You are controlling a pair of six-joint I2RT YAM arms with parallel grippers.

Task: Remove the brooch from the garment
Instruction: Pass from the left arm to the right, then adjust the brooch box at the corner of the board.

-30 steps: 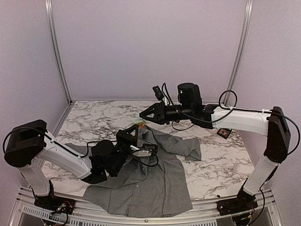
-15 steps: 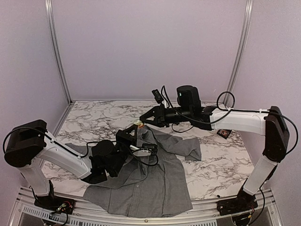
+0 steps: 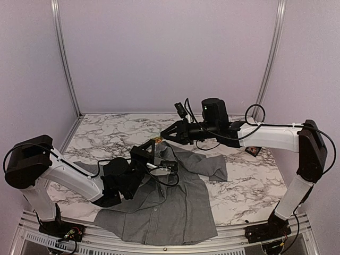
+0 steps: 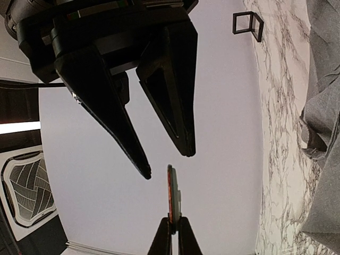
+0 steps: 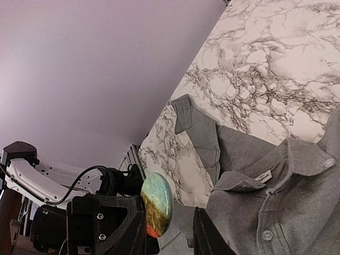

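The brooch (image 5: 157, 204) is an oval disc, green above and orange-red below, seen edge-on in the left wrist view (image 4: 172, 194). My left gripper (image 4: 172, 220) is shut on its lower edge and holds it up above the collar of the garment (image 3: 170, 202), a grey button-up shirt spread on the table. My right gripper (image 5: 167, 212) is open. Its two fingertips straddle the top of the brooch (image 3: 157, 139) without clearly touching it, and from the left wrist view its fingers (image 4: 119, 127) hang just above the brooch.
The marble table (image 3: 106, 133) carries a small dark object (image 3: 253, 150) at the right, also seen as a black square frame (image 4: 247, 25). Metal posts (image 3: 64, 58) stand at the back corners. The shirt's collar and buttons (image 5: 276, 196) lie right under both grippers.
The right gripper has come down a little and closer around the brooch. The left gripper and the brooch have stayed in place.
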